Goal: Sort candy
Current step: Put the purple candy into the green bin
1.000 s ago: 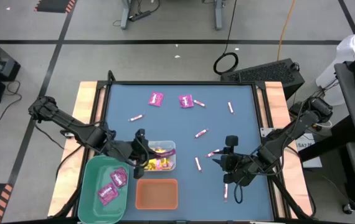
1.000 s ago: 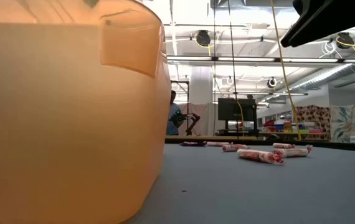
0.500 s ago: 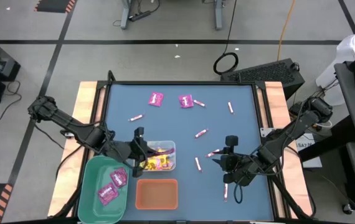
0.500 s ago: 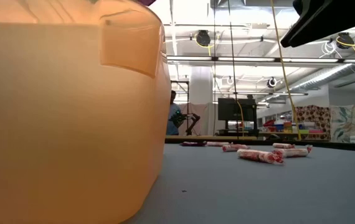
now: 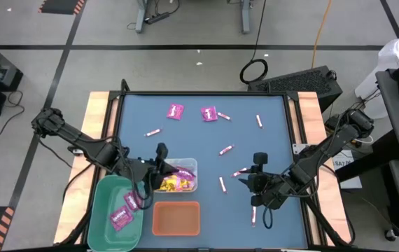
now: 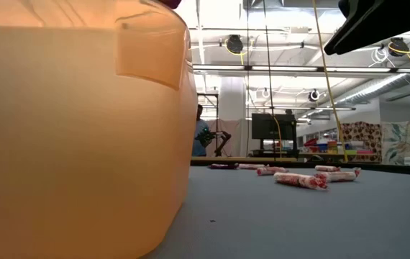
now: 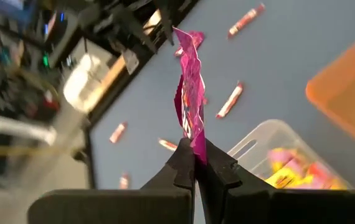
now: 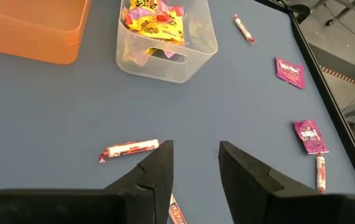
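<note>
My left gripper (image 5: 156,175) hangs over the near left of the blue table, beside the clear bin (image 5: 194,168), and is shut on a magenta square packet (image 7: 189,93). My right gripper (image 8: 193,168) stands open over the table's near right part (image 5: 250,183) and holds nothing. A pink-and-white stick (image 8: 131,149) lies flat on the table just beyond its fingers. Two more magenta packets (image 5: 175,110) (image 5: 208,113) and several sticks (image 5: 225,150) lie flat on the far half. Yellow packets (image 8: 156,18) fill the clear bin. My left gripper pinches the magenta packet by one end (image 7: 194,138) between its two fingertips. The rest of the packet sticks out beyond the fingers, crumpled and seen nearly edge-on. It is lifted clear of the table and the bins.
The green bin (image 5: 101,210) at the near left holds two magenta packets (image 5: 120,218). The orange bin (image 5: 176,227) sits near the front edge; its wall (image 6: 75,129) fills the left of the low view. Bare blue table lies between the scattered sticks (image 6: 302,180).
My left gripper has rolled about its own axis while staying in place, and the magenta packet has turned with it. A magenta tip has come into the top edge of the low view. My right gripper has kept still.
</note>
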Motion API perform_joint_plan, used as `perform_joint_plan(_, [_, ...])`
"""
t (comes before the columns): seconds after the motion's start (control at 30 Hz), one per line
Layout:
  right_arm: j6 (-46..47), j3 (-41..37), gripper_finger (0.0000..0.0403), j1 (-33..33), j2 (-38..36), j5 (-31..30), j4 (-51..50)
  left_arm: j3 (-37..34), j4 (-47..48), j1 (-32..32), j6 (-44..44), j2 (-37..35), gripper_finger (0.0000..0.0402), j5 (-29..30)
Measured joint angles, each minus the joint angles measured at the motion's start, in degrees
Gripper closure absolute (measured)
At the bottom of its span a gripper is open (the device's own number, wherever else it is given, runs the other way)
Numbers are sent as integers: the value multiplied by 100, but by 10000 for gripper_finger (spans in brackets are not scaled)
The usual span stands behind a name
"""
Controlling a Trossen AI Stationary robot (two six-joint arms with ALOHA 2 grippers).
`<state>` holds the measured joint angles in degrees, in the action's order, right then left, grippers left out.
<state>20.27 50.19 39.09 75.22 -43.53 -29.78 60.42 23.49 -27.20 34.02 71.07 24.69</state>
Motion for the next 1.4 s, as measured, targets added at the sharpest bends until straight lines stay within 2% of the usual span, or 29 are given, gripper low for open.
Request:
perform_joint_plan(0.13, [0,0,284,0,0,0,0,0,-2,0,705,0,393,52])
perform_joint_plan(0.4, [0,0,284,0,0,0,0,0,-4,2,622,2,393,133])
perform_joint_plan(0.53, [1,0,284,-5,0,-3,0,0,-8,2,-361,2,393,131])
perform_joint_plan(0.73, [2,0,284,-9,0,-15,2,0,-63,26,-3412,2,393,131])
perform_joint_plan(0.9, [2,0,284,-9,0,-20,2,0,-43,57,-4798,2,393,131])
perform_joint_plan(1.03, [2,0,284,-9,0,-24,2,0,-40,55,-5451,7,393,129])
perform_joint_plan(1.4, [0,0,284,-26,0,-177,2,0,177,55,-5451,7,393,262])
